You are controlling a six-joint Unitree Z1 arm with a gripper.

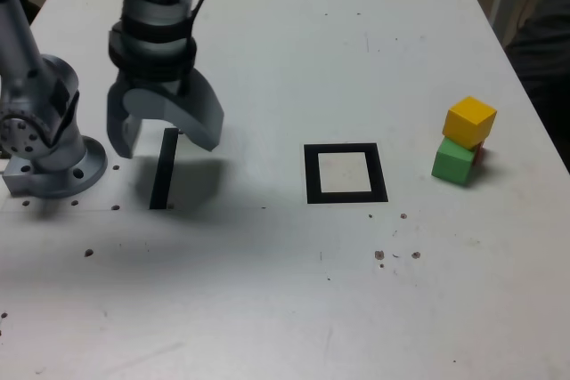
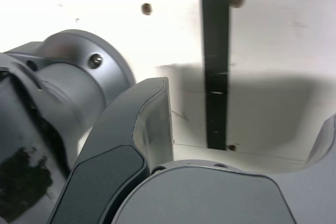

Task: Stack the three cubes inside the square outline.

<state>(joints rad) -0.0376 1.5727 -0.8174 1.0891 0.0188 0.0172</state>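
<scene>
My hand [image 1: 165, 135] hangs spread and empty above the thin black strip [image 1: 163, 169] on the white desk [image 1: 267, 291], close to my grey base [image 1: 53, 162]. The flat black square outline with its pale centre [image 1: 346, 173] lies empty mid-desk. Well off toward the exterior view's right, the small yellow cube [image 1: 469, 121] sits atop the green cube [image 1: 453, 161], with the red cube [image 1: 479, 154] barely showing behind them.

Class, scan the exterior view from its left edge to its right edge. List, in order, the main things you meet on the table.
Arm base → open gripper over the thin black strip → square outline → green cube, with the yellow cube resting on top.
</scene>
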